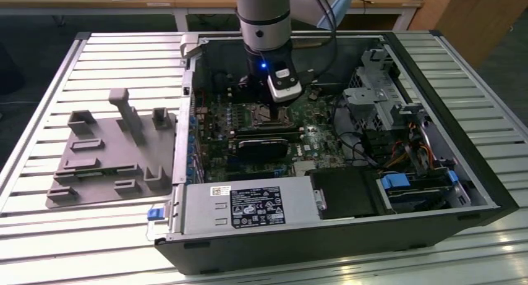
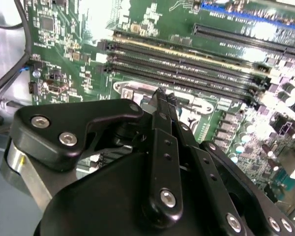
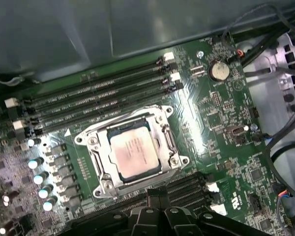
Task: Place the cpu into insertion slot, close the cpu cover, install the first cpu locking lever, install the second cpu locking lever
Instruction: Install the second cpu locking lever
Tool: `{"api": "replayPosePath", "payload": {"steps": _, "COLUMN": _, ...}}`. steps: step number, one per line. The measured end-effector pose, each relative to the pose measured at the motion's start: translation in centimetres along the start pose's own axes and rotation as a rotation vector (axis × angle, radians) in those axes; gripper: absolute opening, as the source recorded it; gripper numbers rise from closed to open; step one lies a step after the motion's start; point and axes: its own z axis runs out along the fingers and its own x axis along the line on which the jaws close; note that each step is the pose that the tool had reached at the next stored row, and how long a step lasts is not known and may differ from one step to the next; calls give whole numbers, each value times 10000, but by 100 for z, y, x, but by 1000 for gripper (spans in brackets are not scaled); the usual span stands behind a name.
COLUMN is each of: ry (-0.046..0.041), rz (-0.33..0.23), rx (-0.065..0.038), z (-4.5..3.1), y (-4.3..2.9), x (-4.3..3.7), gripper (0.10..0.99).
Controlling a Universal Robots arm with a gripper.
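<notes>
Cpu (image 3: 133, 153) sits in the insertion slot (image 3: 104, 183), cpu cover (image 3: 168, 140) down; gripper (image 3: 157, 195) hovers beside it, jaws together.

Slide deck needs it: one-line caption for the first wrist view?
Pale silvery square cpu seated in the silvery-rimmed insertion slot on the green motherboard, black gripper nearby.

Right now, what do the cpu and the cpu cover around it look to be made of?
The cpu: top looks like matte, pale silvery-beige metal, with a dull even sheen. The cpu cover: apparently thin bright steel, judging by sharp glints along its frame edges.
</notes>
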Motion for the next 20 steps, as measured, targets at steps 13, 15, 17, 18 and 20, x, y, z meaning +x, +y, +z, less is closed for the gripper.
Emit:
{"api": "replayPosePath", "payload": {"steps": 13, "ry": 59, "rz": -1165, "rx": -165, "z": 48, "y": -42, "x": 34, "gripper": 102}}
{"api": "replayPosePath", "payload": {"steps": 15, "ry": 62, "rz": -1230, "rx": -174, "z": 54, "y": -61, "x": 46, "gripper": 102}}
{"api": "replayPosePath", "payload": {"steps": 17, "ry": 62, "rz": -1281, "rx": -182, "z": 63, "y": -81, "x": 66, "gripper": 102}}
{"api": "replayPosePath", "payload": {"steps": 18, "ry": 62, "rz": -1286, "rx": -185, "z": 68, "y": -88, "x": 84, "gripper": 102}}
{"api": "replayPosePath", "payload": {"steps": 20, "ry": 62, "rz": -1289, "rx": -184, "z": 78, "y": -104, "x": 114, "gripper": 102}}
